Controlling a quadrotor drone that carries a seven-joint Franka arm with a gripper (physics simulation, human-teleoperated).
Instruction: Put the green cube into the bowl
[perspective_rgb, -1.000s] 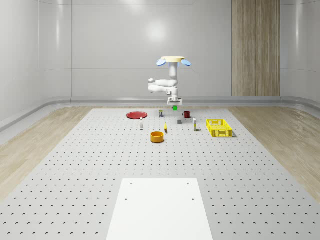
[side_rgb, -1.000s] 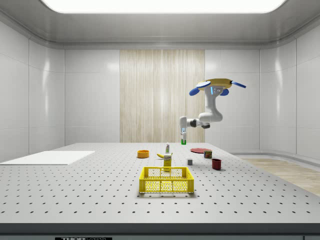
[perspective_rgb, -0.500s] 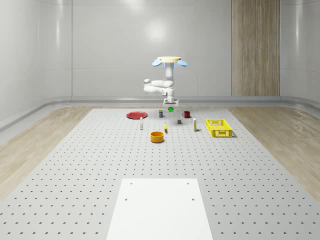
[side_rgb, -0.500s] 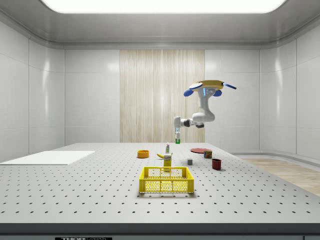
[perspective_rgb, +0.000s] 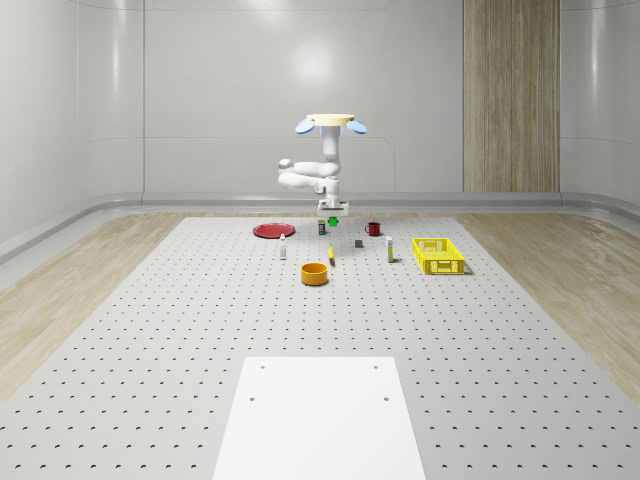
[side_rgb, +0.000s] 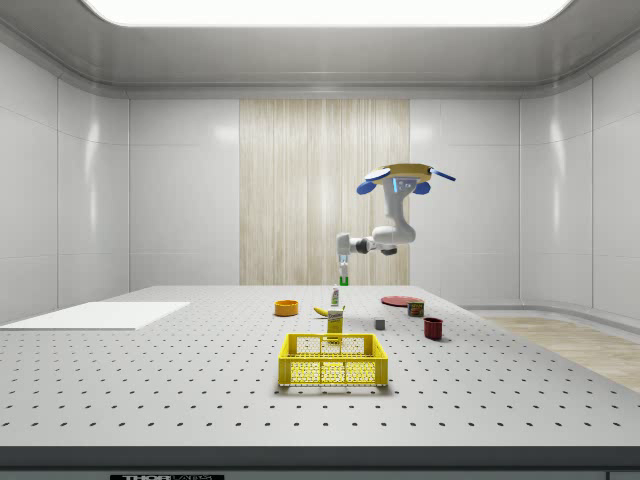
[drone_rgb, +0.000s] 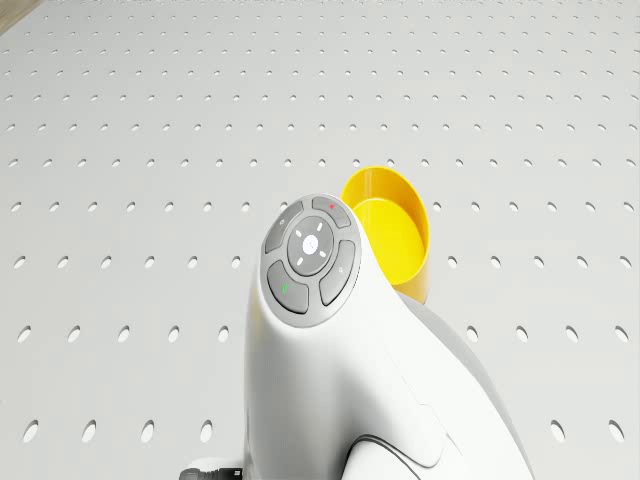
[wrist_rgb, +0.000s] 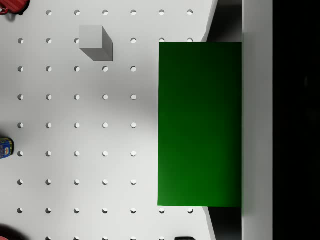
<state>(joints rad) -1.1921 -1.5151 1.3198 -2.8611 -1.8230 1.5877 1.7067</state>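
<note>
The green cube (perspective_rgb: 332, 220) hangs in the air, with my gripper (perspective_rgb: 333, 214) shut on it. In the side view the cube (side_rgb: 343, 281) sits under the gripper (side_rgb: 343, 272), above the table and to the right of the orange-yellow bowl (side_rgb: 287, 307). The bowl (perspective_rgb: 315, 273) stands on the perforated table, nearer the whole-scene camera than the cube. The drone (perspective_rgb: 328, 123) hovers high over the table's far half, behind the bowl. Its own view has the bowl (drone_rgb: 390, 225) just beyond the white arm (drone_rgb: 340, 350). At the wrist the cube (wrist_rgb: 200, 125) rests against a white finger (wrist_rgb: 257, 125).
Below the cube lie a grey block (wrist_rgb: 95, 42), a red mug (perspective_rgb: 373, 228), a small can (perspective_rgb: 321, 227) and a red plate (perspective_rgb: 273, 230). A yellow basket (perspective_rgb: 438, 255) stands at the right, small bottles (perspective_rgb: 283, 248) near the bowl, and a white slab (perspective_rgb: 318, 415) in front.
The drone, arm and held cube have shifted to the whole-scene view's left and the side view's left, closer to the bowl. The gripper stays shut on the cube.
</note>
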